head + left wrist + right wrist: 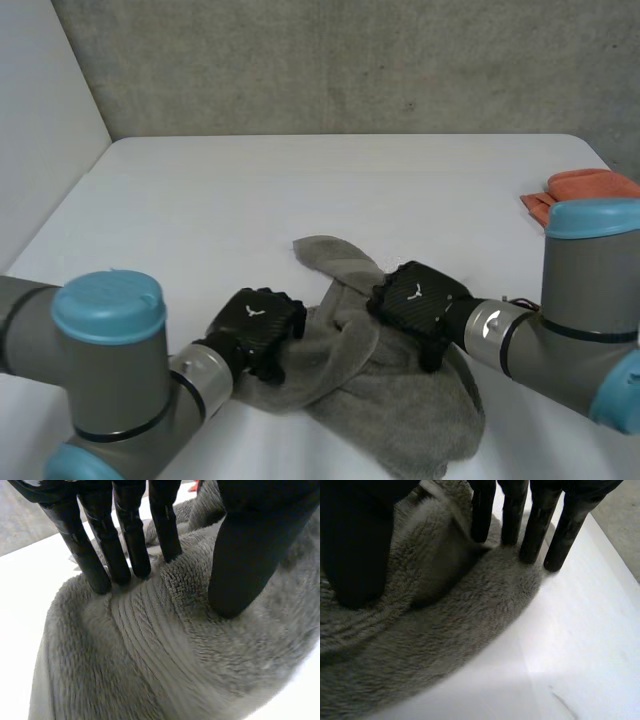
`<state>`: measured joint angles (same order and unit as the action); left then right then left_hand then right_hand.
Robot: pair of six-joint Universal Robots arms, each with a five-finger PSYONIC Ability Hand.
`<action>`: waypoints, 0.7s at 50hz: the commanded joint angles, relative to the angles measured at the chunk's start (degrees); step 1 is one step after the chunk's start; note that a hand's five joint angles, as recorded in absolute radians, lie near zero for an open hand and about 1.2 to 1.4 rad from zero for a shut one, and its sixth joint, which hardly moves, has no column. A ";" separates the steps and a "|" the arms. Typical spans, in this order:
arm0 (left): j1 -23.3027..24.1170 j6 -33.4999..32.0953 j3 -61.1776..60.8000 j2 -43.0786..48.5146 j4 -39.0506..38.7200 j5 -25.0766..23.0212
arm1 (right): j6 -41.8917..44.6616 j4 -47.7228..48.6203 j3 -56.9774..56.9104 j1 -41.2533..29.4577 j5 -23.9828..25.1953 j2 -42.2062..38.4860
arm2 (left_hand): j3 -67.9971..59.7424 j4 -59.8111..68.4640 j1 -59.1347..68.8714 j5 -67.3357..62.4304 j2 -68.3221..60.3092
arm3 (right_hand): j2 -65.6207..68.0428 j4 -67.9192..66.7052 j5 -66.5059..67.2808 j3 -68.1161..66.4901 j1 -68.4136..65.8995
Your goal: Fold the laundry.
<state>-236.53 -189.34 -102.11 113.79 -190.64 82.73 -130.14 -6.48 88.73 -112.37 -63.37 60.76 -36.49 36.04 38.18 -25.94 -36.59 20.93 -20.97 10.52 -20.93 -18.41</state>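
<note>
Lying crumpled at the near middle of the white table [250, 200], the grey towel [400, 410] is being pressed down by both hands. The left hand [255, 325] is being held open on the towel's left part, w/ straight fingers [125, 545] and thumb [245, 565] dug into the pile and a ridge btwn them, not pinched. The right hand [418, 298] is also being held open, fingertips [535, 525] on a towel edge. The flattening step is judged to be under way, w/ no fold made. Next, edges prob. need gripping and pulling apart. An orange cloth [585, 190] is lying far right.
</note>
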 commanded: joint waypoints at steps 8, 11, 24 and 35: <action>0.46 -16.05 22.72 5.83 -2.63 7.71 | -1.86 1.38 -23.05 -1.71 -9.58 -8.29 | -43.51 43.96 41.82 -44.06 -43.41 | 59.07 -59.03 59.48 -59.07 -61.59; -1.64 -17.64 30.37 4.78 -2.72 7.89 | -7.72 3.22 -29.72 -2.06 -13.69 -7.07 | -43.51 43.96 41.82 -44.06 -43.41 | 59.07 -59.03 59.48 -59.07 -61.59; -1.92 -16.15 28.40 -5.92 -2.98 7.54 | -21.38 0.61 -26.42 -1.18 -11.43 3.66 | -43.51 43.96 41.82 -44.06 -43.41 | 41.25 -41.20 41.65 -41.25 -43.76; 0.98 -16.32 16.25 -17.01 -3.24 7.19 | -23.13 -8.11 -23.07 -1.62 -10.20 -0.12 | -43.51 43.96 41.82 -44.06 -43.41 | -10.93 10.97 -10.52 10.93 8.41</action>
<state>-236.71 -205.50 -81.41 101.25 -193.87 89.99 -152.17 -12.39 65.74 -113.66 -73.74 63.76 -68.36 68.61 64.85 -55.96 -68.69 16.61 -15.99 6.33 -16.14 -14.32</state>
